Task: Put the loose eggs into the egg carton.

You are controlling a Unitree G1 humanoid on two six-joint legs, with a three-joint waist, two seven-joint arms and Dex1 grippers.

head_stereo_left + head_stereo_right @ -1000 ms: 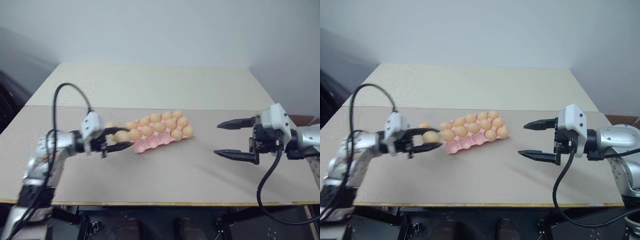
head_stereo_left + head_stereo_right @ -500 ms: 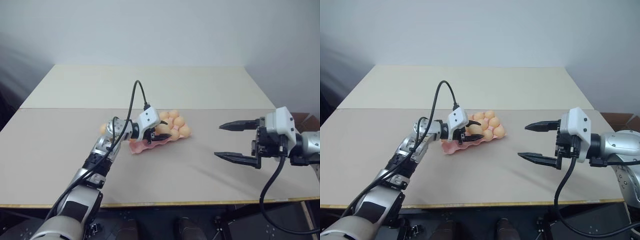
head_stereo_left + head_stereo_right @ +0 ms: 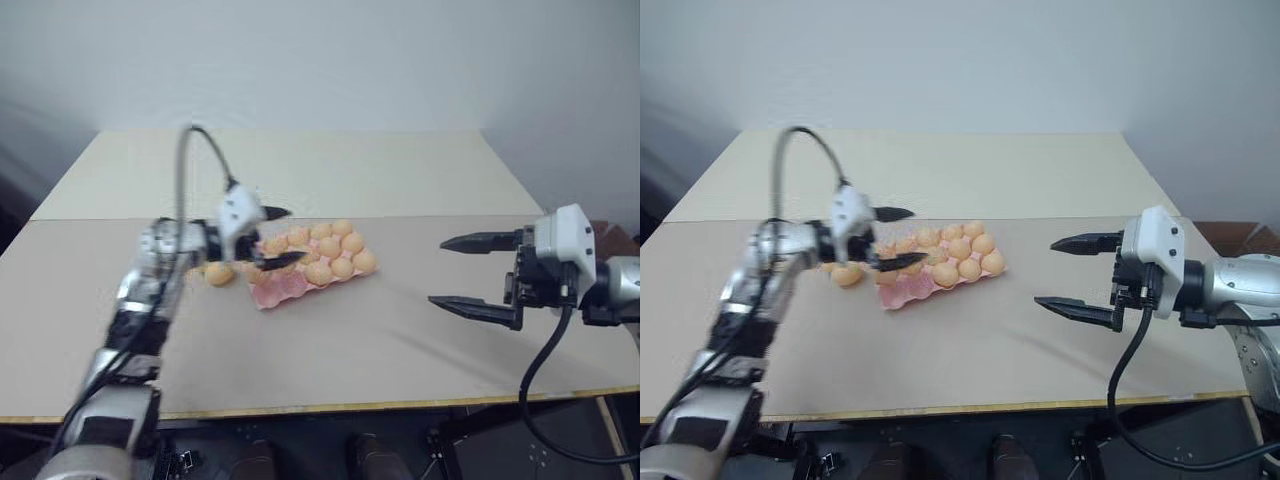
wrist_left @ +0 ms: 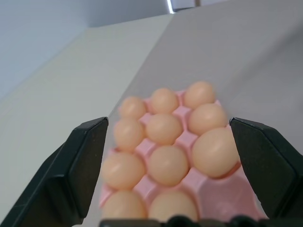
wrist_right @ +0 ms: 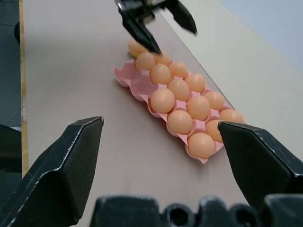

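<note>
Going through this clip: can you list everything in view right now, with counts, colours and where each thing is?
egg tray: one, pink, middle of the table.
eggs in the tray: about thirteen, tan-orange, filling all but two cups at the tray's near left corner.
loose eggs: two, tan-orange, on the table just left of the tray.
table: one, beige.
left hand: black fingers, open, above the tray's left end.
right hand: black fingers, open, above the table right of the tray.
</note>
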